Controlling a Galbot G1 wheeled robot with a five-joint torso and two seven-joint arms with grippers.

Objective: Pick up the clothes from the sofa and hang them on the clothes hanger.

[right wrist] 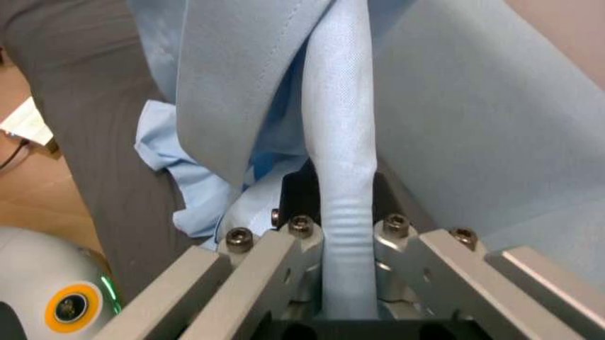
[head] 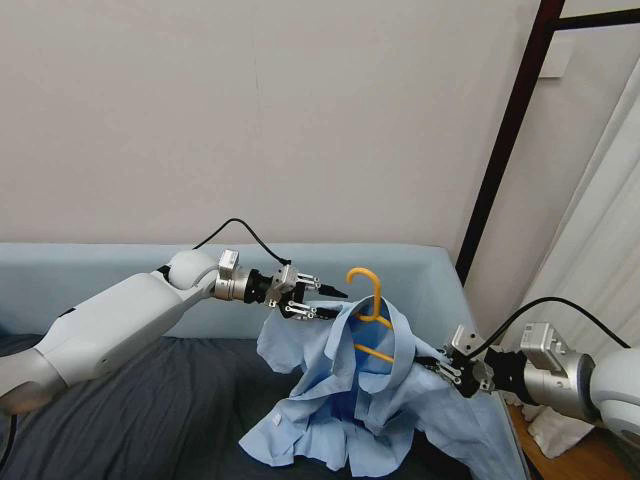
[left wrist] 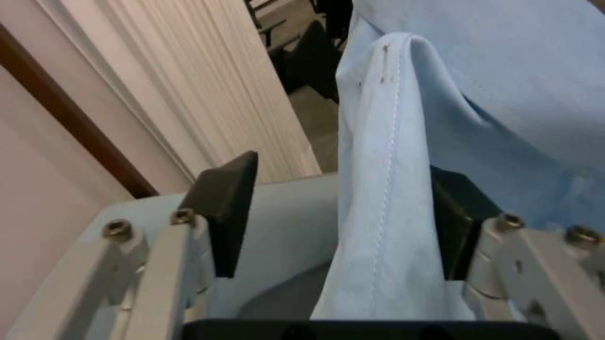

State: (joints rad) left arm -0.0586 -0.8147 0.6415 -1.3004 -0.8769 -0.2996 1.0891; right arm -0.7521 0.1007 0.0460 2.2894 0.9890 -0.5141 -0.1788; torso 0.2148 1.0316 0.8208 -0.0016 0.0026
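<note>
Tightly, right gripper (right wrist: pixel 342 212) clamps shirt (head: pixel 312 372); left gripper (left wrist: pixel 341 212) gapes around its edge.

- shirt (head: pixel 335 395): thin woven cloth, matt, stitched hem.
- hanger (head: pixel 372 300) inside the shirt: smooth, faintly glossy, plastic-looking.
- sofa seat (head: pixel 140 410) under the shirt: dark matt ribbed cloth.
- left gripper (head: pixel 332 302) fingers (left wrist: pixel 142 276) at the shirt: bare matt metal, black matt pads (left wrist: pixel 227 205).

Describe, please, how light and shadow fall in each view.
Head view: soft, even light, no glare; the light-blue cotton shirt shades its inner folds. Left wrist view: the open left hand shows dark pads beside a bright hem. Right wrist view: shadow pools behind the fold clamped in the right hand.
</note>
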